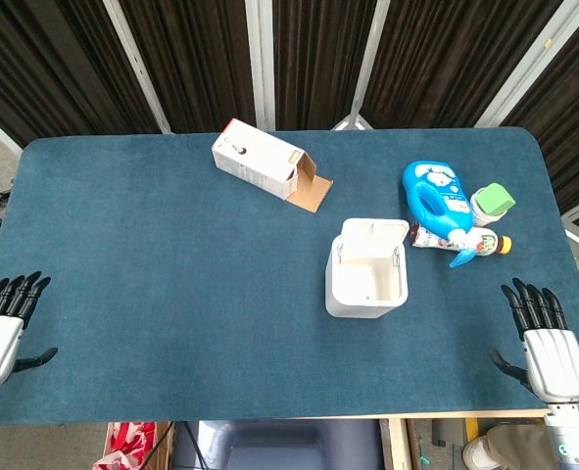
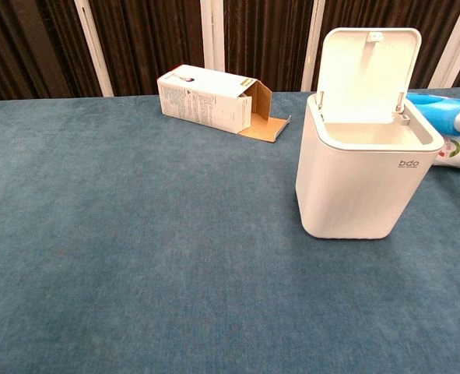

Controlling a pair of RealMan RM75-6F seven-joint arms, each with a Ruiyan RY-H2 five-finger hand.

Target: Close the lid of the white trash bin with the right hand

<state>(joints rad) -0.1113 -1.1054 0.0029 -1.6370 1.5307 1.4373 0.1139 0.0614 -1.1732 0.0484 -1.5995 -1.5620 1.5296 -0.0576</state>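
Note:
The white trash bin stands right of the table's middle, its mouth uncovered. Its lid is hinged at the far side and stands upright. My right hand is held flat above the near right corner of the table, fingers spread and holding nothing, well to the right of the bin. My left hand is held the same way above the near left corner, empty. The chest view shows neither hand.
A white carton with an open flap lies at the back centre. Just right of the bin lie a blue bottle, a green-capped jar and a small bottle. The blue table ends close behind the hands.

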